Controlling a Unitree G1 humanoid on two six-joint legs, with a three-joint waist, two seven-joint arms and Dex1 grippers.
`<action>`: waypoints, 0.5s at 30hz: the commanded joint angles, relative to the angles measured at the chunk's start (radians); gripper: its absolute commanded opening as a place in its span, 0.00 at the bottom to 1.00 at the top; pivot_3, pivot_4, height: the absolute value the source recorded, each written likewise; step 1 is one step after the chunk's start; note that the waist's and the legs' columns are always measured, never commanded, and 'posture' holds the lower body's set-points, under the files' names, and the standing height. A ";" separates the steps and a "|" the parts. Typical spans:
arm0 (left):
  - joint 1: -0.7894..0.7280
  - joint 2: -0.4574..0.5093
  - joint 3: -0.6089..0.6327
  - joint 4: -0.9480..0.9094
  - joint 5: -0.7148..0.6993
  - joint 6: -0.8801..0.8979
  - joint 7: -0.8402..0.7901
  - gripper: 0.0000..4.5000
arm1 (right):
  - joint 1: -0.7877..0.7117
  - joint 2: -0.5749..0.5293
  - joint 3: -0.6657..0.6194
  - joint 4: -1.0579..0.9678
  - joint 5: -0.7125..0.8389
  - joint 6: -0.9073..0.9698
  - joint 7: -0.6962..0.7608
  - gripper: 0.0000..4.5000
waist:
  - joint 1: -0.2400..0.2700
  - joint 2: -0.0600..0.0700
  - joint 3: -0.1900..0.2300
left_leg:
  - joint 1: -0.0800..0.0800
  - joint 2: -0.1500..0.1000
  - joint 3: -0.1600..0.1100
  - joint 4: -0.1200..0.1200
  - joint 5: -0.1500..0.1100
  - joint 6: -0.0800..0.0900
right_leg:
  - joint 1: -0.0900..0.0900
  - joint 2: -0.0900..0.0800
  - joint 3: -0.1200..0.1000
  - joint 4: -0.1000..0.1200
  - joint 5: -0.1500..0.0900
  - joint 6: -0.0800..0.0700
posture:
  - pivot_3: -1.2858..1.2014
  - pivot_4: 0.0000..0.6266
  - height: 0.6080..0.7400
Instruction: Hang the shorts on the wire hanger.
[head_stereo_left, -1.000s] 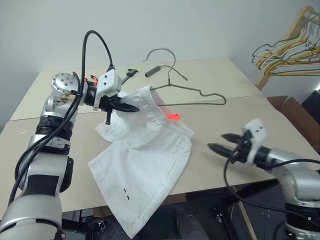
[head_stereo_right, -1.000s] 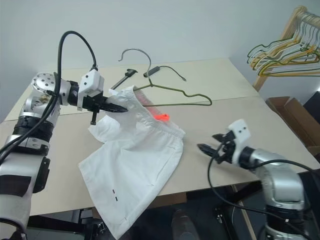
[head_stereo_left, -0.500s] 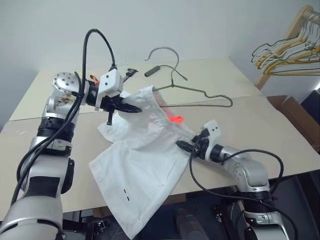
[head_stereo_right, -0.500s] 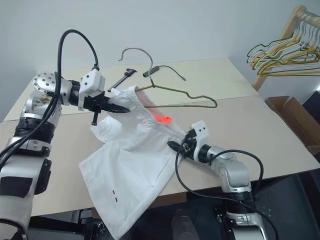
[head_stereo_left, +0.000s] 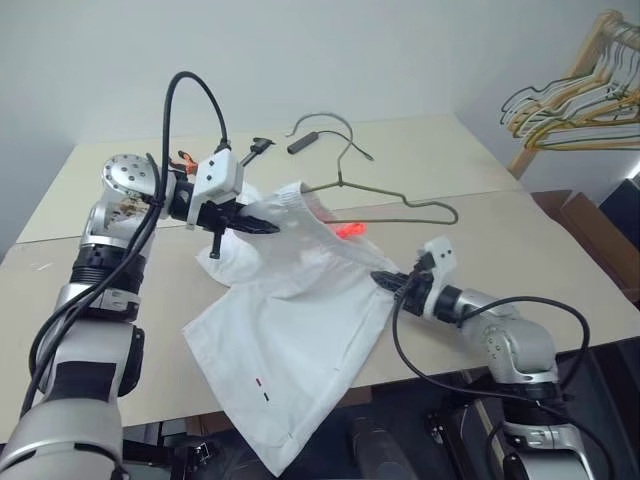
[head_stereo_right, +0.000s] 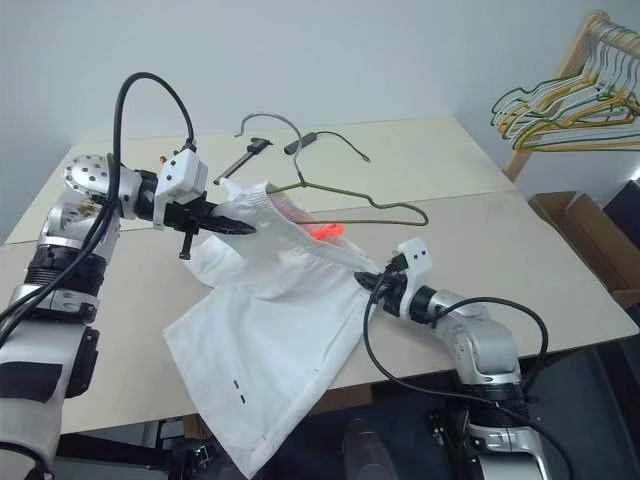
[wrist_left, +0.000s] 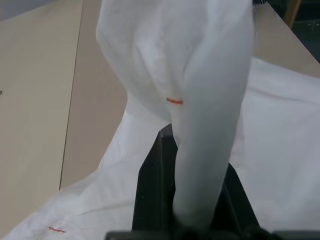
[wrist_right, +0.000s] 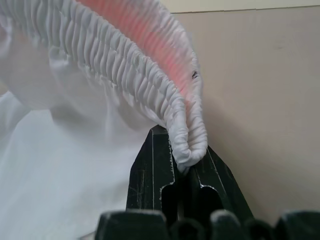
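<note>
The right gripper (head_stereo_left: 385, 279) has crossed in from the worktop's (head_stereo_left: 520, 240) right edge and clamped onto the gathered waistband of the shorts (head_stereo_left: 300, 330). The left gripper (head_stereo_left: 268, 226) pinches the waistband's other end, raised. One leg drapes over the near edge. The wire hanger (head_stereo_left: 385, 190) has its left end inside the waist opening, its right end still outside.

One shorts (head_stereo_left: 300, 310), one wire hanger (head_stereo_left: 385, 195), two tools (head_stereo_left: 262, 226) (head_stereo_left: 385, 280).

No text, label, brand, number or sign can be read on anything in these views.
</note>
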 joint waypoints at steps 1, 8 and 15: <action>0.030 0.044 0.011 -0.011 0.030 -0.079 0.003 0.00 | 0.003 -0.098 -0.081 -0.047 0.035 -0.013 0.049 0.01 | 0.000 0.000 0.000 | 0.000 0.000 0.000 0.000 0.000 0.000 | 0.000 0.000 0.000 0.000 0.000 0.000 | 0.46 0.09 1.00; 0.068 0.060 0.001 0.026 0.083 -0.135 0.053 0.00 | 0.047 -0.245 -0.106 -0.104 0.058 -0.030 0.140 0.01 | 0.001 0.000 0.000 | 0.001 0.000 0.000 0.000 0.000 0.000 | 0.002 0.000 0.000 -0.001 0.000 0.000 | 0.46 0.10 1.00; 0.090 0.070 -0.005 0.022 0.092 -0.140 0.042 0.00 | 0.054 -0.317 -0.116 -0.117 0.050 -0.065 0.171 0.01 | 0.000 0.000 0.000 | 0.001 0.000 0.000 0.000 0.000 0.000 | 0.002 0.000 0.000 -0.001 0.000 0.000 | 0.46 0.10 1.00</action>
